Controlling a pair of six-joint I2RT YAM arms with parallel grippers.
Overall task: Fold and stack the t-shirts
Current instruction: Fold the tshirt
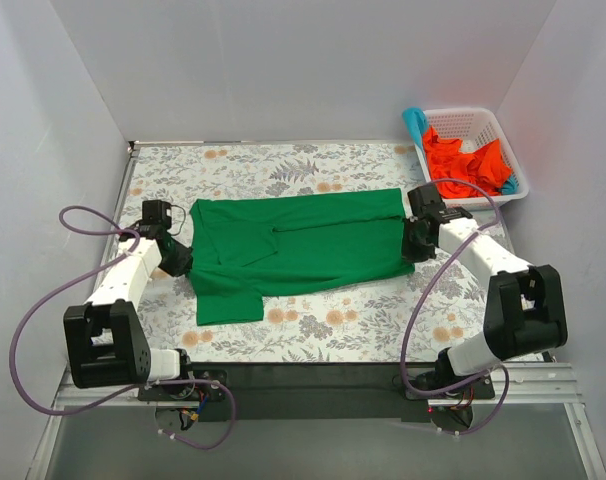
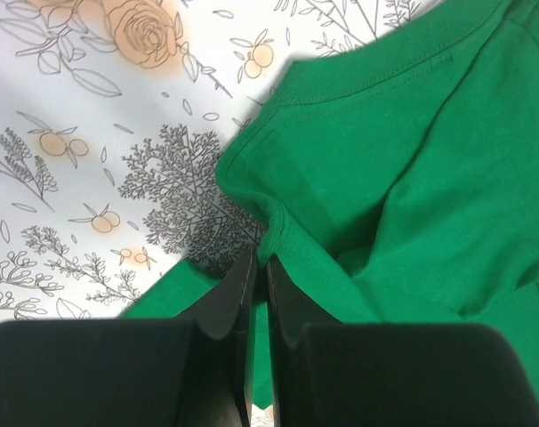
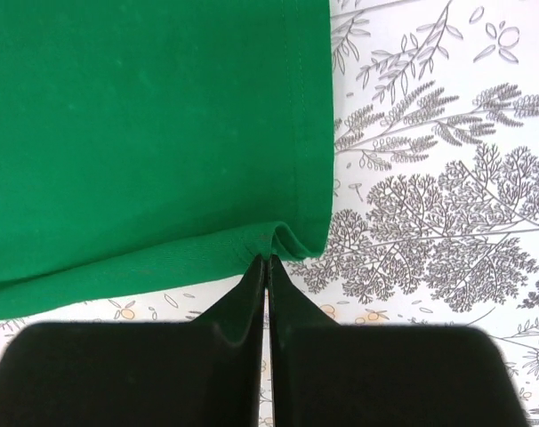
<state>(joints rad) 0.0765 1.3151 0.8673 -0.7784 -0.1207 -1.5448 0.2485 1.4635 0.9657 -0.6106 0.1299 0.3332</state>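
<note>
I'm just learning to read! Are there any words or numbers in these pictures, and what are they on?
There are no words, numbers or signs to read here.
green t-shirt: plain, no print or tag showing.
table cover: only drawn flowers and leaves.
white basket: no label showing.

the table [image 1: 313, 325] has a white covering printed with grey leaves and orange flowers. a green t-shirt [image 1: 303, 240] lies partly folded across its middle, held up by both grippers at its near edge, one sleeve pointing near-left. a white lattice basket [image 1: 480, 122] sits at the far right corner.
</note>
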